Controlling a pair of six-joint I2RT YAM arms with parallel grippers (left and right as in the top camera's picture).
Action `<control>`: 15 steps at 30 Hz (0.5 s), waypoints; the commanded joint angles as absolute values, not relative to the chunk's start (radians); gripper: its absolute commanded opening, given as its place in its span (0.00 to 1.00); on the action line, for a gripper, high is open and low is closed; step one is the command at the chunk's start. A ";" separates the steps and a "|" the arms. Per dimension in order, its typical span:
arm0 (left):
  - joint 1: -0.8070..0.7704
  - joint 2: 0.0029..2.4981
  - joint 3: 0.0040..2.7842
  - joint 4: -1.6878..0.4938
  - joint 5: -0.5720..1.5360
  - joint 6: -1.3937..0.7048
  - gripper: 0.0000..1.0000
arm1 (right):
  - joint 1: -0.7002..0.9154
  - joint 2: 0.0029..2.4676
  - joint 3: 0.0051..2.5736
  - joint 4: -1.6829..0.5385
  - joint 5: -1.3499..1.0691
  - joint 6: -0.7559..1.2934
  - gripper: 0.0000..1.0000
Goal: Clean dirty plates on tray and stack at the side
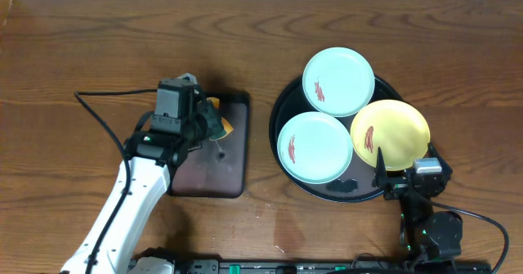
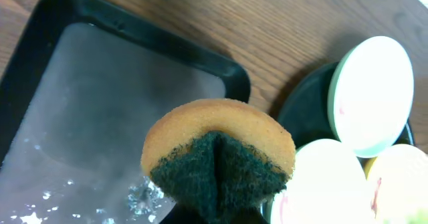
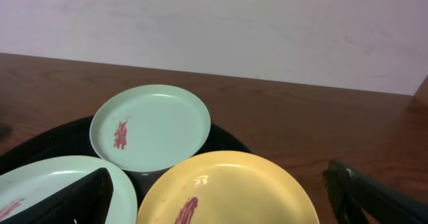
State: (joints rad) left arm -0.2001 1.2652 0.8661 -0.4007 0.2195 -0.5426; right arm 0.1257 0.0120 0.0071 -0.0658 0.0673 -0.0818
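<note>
Three plates with reddish-brown smears lie on the round black tray [image 1: 282, 102]: a light-blue plate [image 1: 338, 81] at the back, a light-blue plate [image 1: 315, 147] at the front left, and a yellow plate [image 1: 390, 134] at the right. My left gripper [image 1: 211, 120] is shut on a yellow-and-green sponge [image 2: 217, 158] and holds it above the small black rectangular tray [image 1: 214, 172]. My right gripper [image 1: 400, 176] is open at the tray's front right edge, its fingers well above the yellow plate's [image 3: 224, 190] near rim.
The rectangular tray [image 2: 100, 103] holds a film of water and some foam. Brown wooden table [image 1: 82, 45] surrounds both trays. A black cable [image 1: 102, 119] runs from the left arm across the table.
</note>
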 commanded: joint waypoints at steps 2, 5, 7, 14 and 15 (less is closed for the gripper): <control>-0.202 1.247 0.875 -0.410 0.247 -0.533 0.07 | 0.117 0.007 0.006 -0.070 0.070 -0.091 0.99; -0.202 1.247 0.875 -0.410 0.248 -0.533 0.08 | 0.117 0.007 0.006 -0.070 0.070 -0.091 0.99; -0.202 1.247 0.875 -0.413 0.255 -0.533 0.07 | 0.117 0.007 0.006 -0.070 0.070 -0.091 0.99; -0.202 1.248 0.875 -0.421 0.253 -0.533 0.07 | 0.117 0.007 0.006 -0.070 0.070 -0.091 0.99; -0.202 1.248 0.875 -0.421 0.253 -0.533 0.07 | 0.117 0.007 0.006 -0.070 0.070 -0.091 0.99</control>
State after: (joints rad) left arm -0.2001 1.2602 0.8661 -0.4194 0.2386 -0.5426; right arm 0.1257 0.0120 0.0071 -0.0658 0.0673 -0.0814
